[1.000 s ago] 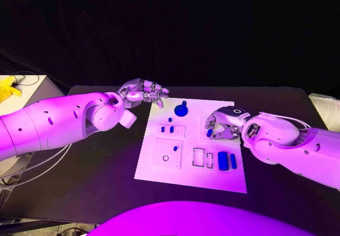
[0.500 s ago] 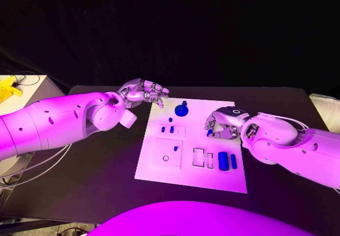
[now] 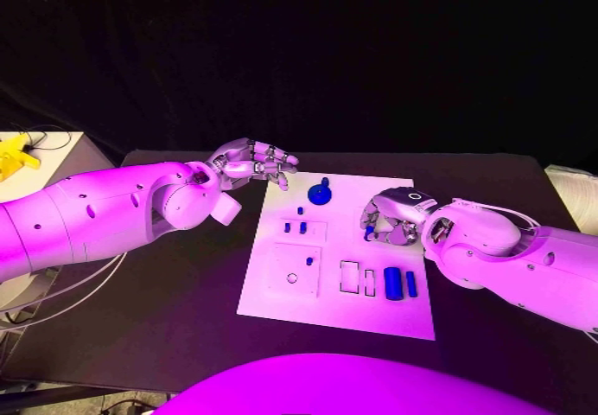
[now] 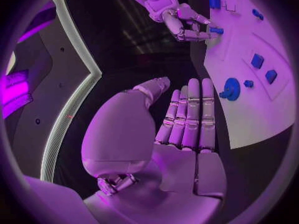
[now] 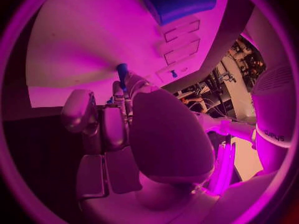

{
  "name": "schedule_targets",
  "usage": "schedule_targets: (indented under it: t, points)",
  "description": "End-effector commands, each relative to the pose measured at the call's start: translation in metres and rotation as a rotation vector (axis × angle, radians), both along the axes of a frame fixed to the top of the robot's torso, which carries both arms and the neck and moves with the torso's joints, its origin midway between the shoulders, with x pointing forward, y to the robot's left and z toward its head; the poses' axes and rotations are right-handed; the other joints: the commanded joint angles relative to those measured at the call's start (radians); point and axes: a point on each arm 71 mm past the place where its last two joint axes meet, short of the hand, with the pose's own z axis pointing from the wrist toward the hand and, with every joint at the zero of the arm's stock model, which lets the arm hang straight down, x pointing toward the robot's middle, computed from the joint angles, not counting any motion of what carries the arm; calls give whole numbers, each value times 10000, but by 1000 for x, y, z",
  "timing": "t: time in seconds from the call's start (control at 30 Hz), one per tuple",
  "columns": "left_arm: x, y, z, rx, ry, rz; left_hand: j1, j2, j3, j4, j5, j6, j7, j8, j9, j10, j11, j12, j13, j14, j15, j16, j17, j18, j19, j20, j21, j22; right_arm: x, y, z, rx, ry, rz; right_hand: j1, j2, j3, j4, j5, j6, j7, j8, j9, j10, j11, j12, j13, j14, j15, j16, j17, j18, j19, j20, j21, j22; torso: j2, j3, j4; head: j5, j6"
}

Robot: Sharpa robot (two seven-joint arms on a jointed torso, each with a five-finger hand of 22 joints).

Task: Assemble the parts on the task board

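The white task board (image 3: 330,298) lies mid-table. My right hand (image 3: 394,220) hovers over the board's right side and pinches a small blue peg (image 3: 369,232) between its fingertips. The peg (image 5: 122,70) pokes down toward the board (image 5: 93,30), and it also shows in the left wrist view (image 4: 216,30). My left hand (image 3: 256,162) hangs off the board's far left corner. Its fingers (image 4: 189,114) are stretched out side by side and hold nothing. A blue round part (image 3: 321,194) lies at the board's far edge. Two blue pegs (image 3: 294,227) stand in a left recess, and two blue bars (image 3: 399,283) lie at the right.
Several outlined recesses (image 3: 357,277) sit in the board's near half, and a square recess with a small ring (image 3: 294,270) is at its left. Black table (image 3: 162,294) surrounds the board. A white object (image 3: 575,186) lies at the table's far right edge.
The right hand has shifted very slightly over the board with the peg still in its fingertips. The left hand has stayed in place.
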Motion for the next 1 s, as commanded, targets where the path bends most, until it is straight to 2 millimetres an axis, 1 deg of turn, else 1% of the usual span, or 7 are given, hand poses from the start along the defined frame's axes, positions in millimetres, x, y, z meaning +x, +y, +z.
schedule_targets:
  t: [0.03,0.27,0.37,0.53,0.67,0.83,1.0]
  points:
    - [-1,-2,1,-98,35,-64,-13,17,5,49,21,-2,13,-37,-8,-48,-1,46,14,6,35,-13,11,123,26,5,-57,-9,-1,-1,-3,-154,-189,-73,39,30,695,-333,-125,134,-16,79,71,461,-283,-70,88,73,-13,-6,39,-117,62,-43,105,1466,0,-1,-1,3,1]
    - [-1,-1,1,-93,41,-62,-13,17,5,49,21,-2,13,-37,-8,-48,-1,46,14,6,35,-13,11,123,26,5,-57,-9,-5,2,2,269,-494,-9,-589,-105,1874,-1043,-266,336,-81,304,308,899,-391,-175,263,139,-92,31,186,-195,197,-126,684,1569,2,0,3,25,1]
    - [-1,-1,1,-104,54,-45,-19,21,3,61,22,-8,17,-40,-9,-55,3,45,13,2,38,-15,14,122,32,6,-67,-16,-10,2,7,588,-696,-21,-995,-153,2312,-1441,-478,339,-92,396,440,1013,-406,-260,367,168,-106,58,268,-214,217,-139,834,1590,-8,-4,-4,37,1]
    - [0,-1,0,-106,73,-15,-26,21,1,67,21,-10,19,-40,-10,-57,5,45,13,2,39,-15,15,121,34,7,-70,-18,-12,1,23,1051,-1081,-52,-1149,-162,2463,-1614,-552,348,-94,438,499,1071,-414,-291,417,178,-112,69,300,-228,239,-145,944,1609,-14,-15,-1,-18,1]
    - [0,-1,0,-113,69,-10,-42,19,-6,83,19,-13,22,-41,-11,-61,8,46,13,0,43,-15,18,120,38,9,-80,-25,-16,2,36,1423,-1358,-4,-1188,-159,2501,-1657,-582,347,-95,447,515,1082,-415,-300,430,179,-113,69,305,-236,251,-145,994,1619,-23,-22,-6,-7,1]
    - [0,-1,0,-119,66,-10,-42,19,-6,83,19,-13,22,-41,-11,-61,8,46,13,0,43,-15,18,120,38,9,-80,-25,-23,6,49,1852,-1543,164,-1204,-165,2520,-1684,-583,347,-97,452,522,1088,-417,-306,437,176,-115,62,296,-243,262,-146,1041,1629,-9,-8,-1,17,1]
    - [0,-2,0,-130,62,-22,-42,19,-6,83,19,-13,22,-41,-11,-61,8,46,13,0,43,-15,18,120,38,9,-80,-25,-32,22,54,2235,-1392,645,-1226,-168,2554,-1724,-573,345,-95,458,533,1096,-417,-314,448,172,-116,51,281,-254,281,-148,1113,1644,-8,-6,-13,69,1]
